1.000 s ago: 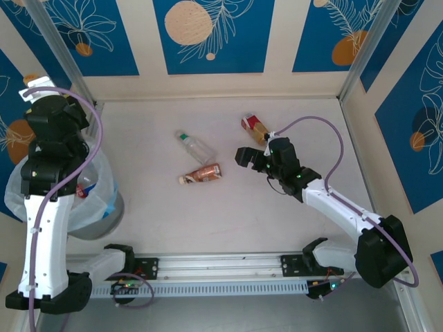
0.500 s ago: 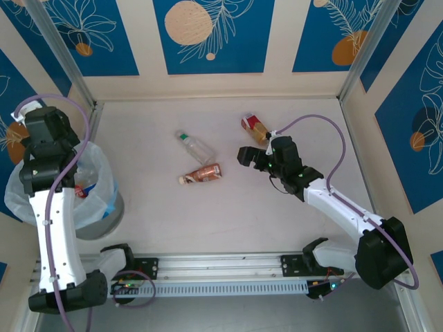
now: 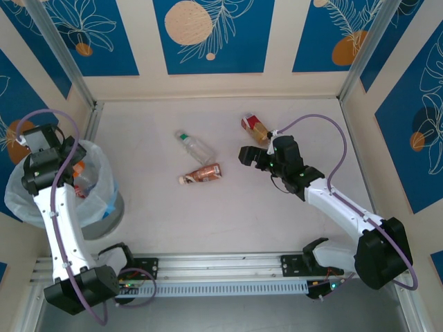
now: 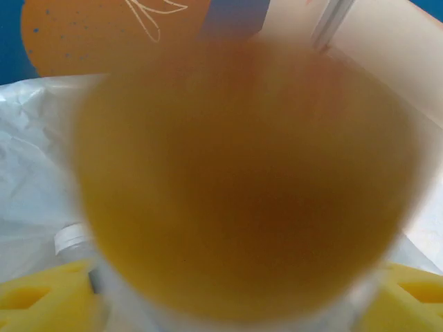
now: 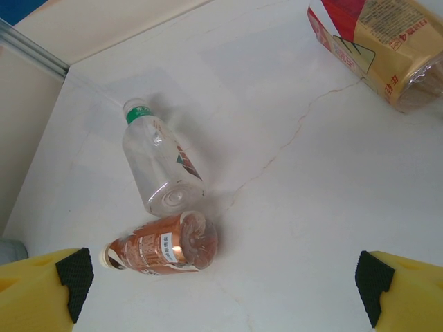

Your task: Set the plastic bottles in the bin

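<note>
A blurred orange bottle (image 4: 242, 173) looms right in front of the left wrist camera, over the bin's white bag (image 4: 34, 180). My left gripper (image 4: 225, 308) is open, its yellow fingers (image 4: 41, 304) wide apart and clear of the bottle. From above, that orange bottle (image 3: 78, 168) sits at the mouth of the grey bin (image 3: 107, 211). A clear green-capped bottle (image 5: 159, 162) and a brown-labelled bottle (image 5: 163, 243) lie side by side on the table. My right gripper (image 5: 221, 290) hovers open just right of them, holding nothing.
A red and gold packet (image 5: 381, 48) lies on the table behind the right gripper (image 3: 250, 156). Other bottles lie inside the bag (image 3: 21, 197). Walls close in the table on three sides, and a rail (image 3: 221, 263) runs along the near edge.
The left arm has come down toward the mouth of the bin and its jaws have widened. The orange bottle now shows at the bin's mouth. The right gripper has barely moved.
</note>
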